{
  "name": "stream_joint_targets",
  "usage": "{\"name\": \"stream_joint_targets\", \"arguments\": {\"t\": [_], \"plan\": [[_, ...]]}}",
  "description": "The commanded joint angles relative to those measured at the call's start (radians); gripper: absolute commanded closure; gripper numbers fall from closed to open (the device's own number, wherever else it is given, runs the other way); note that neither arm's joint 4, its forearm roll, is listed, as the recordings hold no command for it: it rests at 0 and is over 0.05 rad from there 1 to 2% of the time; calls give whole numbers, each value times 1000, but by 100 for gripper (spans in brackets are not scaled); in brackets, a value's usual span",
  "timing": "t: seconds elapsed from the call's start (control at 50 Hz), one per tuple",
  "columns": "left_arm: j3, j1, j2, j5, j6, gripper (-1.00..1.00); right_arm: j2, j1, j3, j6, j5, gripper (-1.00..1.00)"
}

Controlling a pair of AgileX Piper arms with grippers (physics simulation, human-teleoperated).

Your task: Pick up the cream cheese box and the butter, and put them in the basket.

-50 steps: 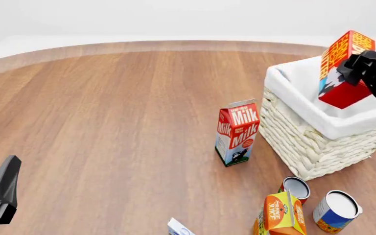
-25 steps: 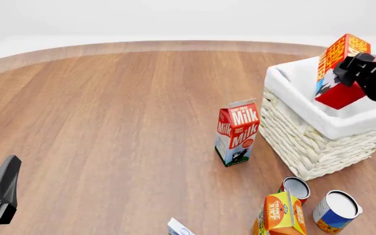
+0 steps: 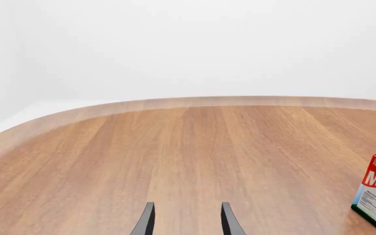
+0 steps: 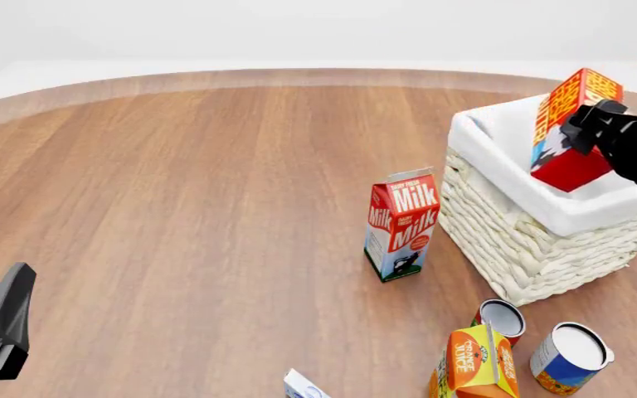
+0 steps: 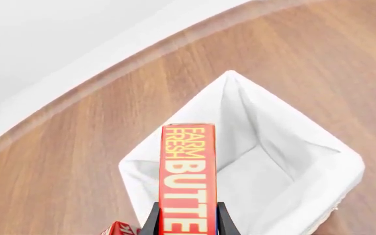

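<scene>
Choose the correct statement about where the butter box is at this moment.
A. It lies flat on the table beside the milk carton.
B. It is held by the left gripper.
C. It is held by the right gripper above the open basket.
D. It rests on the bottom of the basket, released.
C: the right gripper is clamped on the butter, which hangs tilted over the basket, whose white liner shows beneath it.

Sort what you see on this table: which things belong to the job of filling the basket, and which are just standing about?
Part of the job: butter, held by the right gripper; basket; cream cheese box.

Standing about: milk carton, juice carton, two cans.
</scene>
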Motion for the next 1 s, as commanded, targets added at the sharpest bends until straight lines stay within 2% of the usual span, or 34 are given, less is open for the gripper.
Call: {"name": "stream_joint_targets", "arguments": {"t": [0.02, 1.0], "plan": [[0, 0, 0, 0, 0, -100, 5, -1, -7, 17, -26, 100], [0, 0, 0, 0, 0, -100, 17, -28, -24, 50, -40, 100]]}}
